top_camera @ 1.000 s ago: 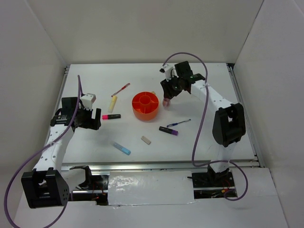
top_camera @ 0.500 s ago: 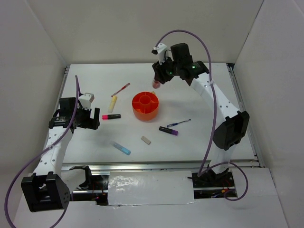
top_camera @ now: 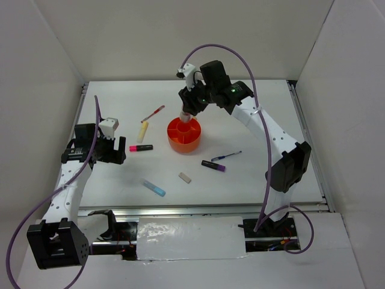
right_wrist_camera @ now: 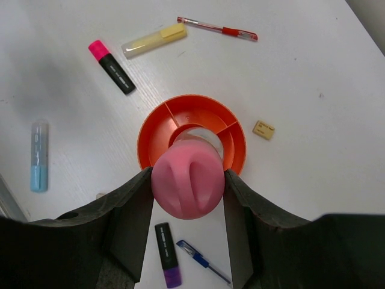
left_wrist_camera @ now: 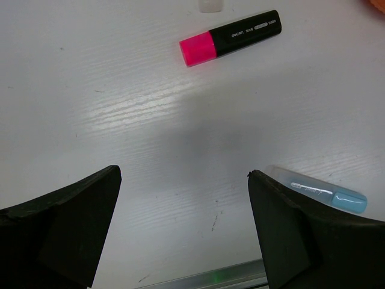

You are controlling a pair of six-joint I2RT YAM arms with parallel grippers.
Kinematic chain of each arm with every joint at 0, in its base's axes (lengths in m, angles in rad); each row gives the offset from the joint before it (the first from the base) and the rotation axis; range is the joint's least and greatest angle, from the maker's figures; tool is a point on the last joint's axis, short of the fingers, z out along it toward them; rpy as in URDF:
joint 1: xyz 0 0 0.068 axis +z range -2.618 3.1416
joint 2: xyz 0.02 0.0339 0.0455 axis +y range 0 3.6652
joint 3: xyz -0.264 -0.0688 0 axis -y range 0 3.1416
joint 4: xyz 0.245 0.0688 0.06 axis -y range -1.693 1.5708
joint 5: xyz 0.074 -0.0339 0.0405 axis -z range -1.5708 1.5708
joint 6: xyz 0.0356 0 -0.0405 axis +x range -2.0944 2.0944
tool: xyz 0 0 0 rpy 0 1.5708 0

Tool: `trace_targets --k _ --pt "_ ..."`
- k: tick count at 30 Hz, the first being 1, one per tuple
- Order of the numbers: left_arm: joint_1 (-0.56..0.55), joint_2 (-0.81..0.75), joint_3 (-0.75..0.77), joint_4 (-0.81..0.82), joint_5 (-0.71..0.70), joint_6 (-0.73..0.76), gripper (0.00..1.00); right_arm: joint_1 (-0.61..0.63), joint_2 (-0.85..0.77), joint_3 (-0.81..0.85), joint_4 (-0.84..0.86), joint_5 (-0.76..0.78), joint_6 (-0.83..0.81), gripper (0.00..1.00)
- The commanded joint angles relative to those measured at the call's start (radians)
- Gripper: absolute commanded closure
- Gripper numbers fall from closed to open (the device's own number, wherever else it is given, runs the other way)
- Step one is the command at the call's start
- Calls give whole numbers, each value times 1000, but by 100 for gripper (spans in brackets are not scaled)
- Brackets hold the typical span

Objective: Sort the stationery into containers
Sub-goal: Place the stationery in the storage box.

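Pink cylinder: pink at the upper end, clear or whitish at the lower end, with a rounded end facing my right wrist camera and a shallow curved groove across that end. In the top view it stands upright, its lower end at the orange organizer.

Grip: my right gripper is clamped on the cylinder, one black finger pressed against each side, jaws partly apart at the cylinder's width.

Position: the cylinder sits directly over the middle of the organizer and hides most of the central cup in the wrist view. I cannot tell whether its lower end touches the cup.

Organizer: round, orange plastic, with thin walls dividing the ring around the cup into compartments. The visible compartments hold nothing.

Items lying flat on the white table, all apart from the organizer:
- eraser, small pale block, near the rim.
- purple-black marker and thin blue pen, close together.
- red pen, yellow marker and pink-black marker, on the other side of the organizer.
- light blue marker, well apart from the others.

Left arm: my left gripper hangs above bare table with its fingers spread wide and nothing between them. The pink-black marker lies ahead of it; the light blue marker lies just beside one fingertip.
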Motion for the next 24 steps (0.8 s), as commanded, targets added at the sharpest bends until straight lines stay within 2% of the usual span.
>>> trace_targets --k 1,24 --pt "6 -12 24 10 24 13 1 13 -3 16 23 -11 21 100" --pt "17 -5 24 7 25 13 1 15 93 -27 28 -48 29 99"
